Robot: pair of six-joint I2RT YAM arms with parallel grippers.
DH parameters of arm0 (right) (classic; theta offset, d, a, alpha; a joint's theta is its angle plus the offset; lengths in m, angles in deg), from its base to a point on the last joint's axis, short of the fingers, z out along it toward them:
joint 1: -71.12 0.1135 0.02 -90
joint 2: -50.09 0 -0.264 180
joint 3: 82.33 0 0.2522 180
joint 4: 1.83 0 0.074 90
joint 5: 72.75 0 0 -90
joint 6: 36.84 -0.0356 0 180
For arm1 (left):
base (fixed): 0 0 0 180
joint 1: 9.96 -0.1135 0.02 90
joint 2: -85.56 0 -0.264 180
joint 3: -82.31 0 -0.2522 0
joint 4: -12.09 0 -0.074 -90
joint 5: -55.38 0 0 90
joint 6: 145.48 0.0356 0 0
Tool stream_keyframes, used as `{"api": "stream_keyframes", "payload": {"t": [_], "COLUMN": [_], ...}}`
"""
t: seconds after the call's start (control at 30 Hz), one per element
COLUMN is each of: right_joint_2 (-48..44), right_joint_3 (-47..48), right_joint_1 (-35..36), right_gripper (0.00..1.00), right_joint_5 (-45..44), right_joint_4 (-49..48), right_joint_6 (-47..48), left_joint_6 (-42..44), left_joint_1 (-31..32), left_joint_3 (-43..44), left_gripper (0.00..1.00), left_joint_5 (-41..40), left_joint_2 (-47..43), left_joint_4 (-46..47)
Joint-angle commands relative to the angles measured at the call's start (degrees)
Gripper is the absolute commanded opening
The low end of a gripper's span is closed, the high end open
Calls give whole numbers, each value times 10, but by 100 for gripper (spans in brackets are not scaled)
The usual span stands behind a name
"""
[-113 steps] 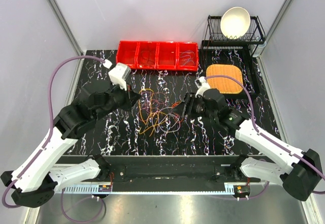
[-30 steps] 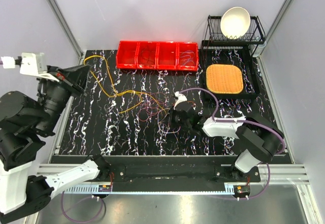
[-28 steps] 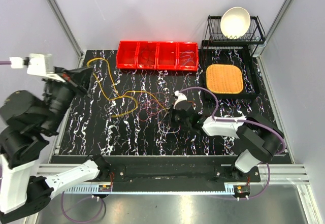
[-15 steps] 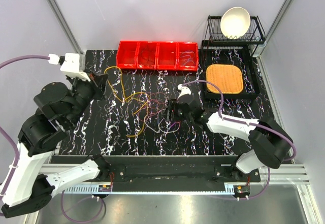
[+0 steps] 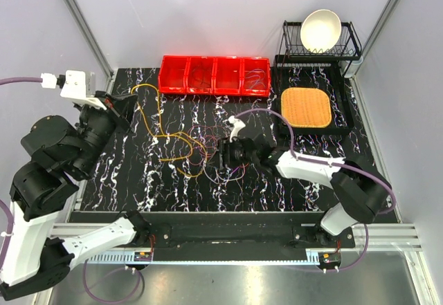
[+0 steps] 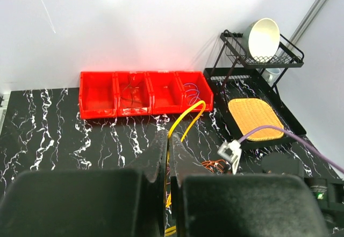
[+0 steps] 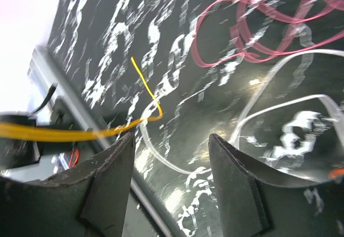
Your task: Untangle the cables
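Release on the right side: the right claw (image 5: 223, 156), clenched a second ago, now stands with its fingers apart and nothing between them. It hangs low over the cables (image 5: 208, 151), which lie in a loose knot mid-surface. It has also slid a little leftward, into the knot's right edge.

The left claw (image 5: 128, 97) stays clenched on the yellow cable (image 6: 199, 103). That arm has swung back out toward the far-left corner of the surface (image 5: 138, 180), drawing the strand out again after it went slack.

Reading: with the right side no longer pinning the bundle, this pull probably drags the knot along instead of freeing the strand, so a fresh hold looks needed.

The yellow cable's long axis runs diagonally from the left claw, near the red bins (image 5: 214, 75), down and right into the knot. It bows rather than runs straight. A yellow tip shows in the right wrist view; whether it is the same strand is unclear.
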Motion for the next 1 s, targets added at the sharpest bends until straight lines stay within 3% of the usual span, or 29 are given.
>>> {"api": "stream_keyframes", "payload": {"t": [0.0, 0.33, 0.63, 0.73, 0.77, 0.8, 0.87, 0.97], "right_joint_2": [27, 85, 136, 140, 138, 123, 96, 15], "right_joint_3": [5, -37, -16, -14, -16, -16, -15, -14], "right_joint_1": [20, 20, 31, 36, 36, 36, 35, 6], "right_gripper": [63, 61, 58, 41, 33, 14, 0, 0], "right_joint_5": [69, 122, 142, 145, 141, 132, 53, -70], "right_joint_4": [-68, -174, -192, -192, -190, -183, -115, 21], "right_joint_6": [9, -24, -24, -24, -26, -23, -12, 5], "left_joint_6": [14, 19, 20, 25, 26, 28, 31, 32], "left_joint_1": [2, 1, 1, 2, 2, 2, 2, 2], "left_joint_3": [21, 24, 18, 18, 19, 20, 27, 36], "left_gripper": [0, 0, 0, 0, 1, 1, 1, 0], "left_joint_5": [0, 0, -2, -7, -11, -16, -36, -57], "left_joint_2": [12, 25, 29, 33, 34, 37, 40, 45], "left_joint_4": [22, 29, 31, 32, 31, 29, 22, 6]}}
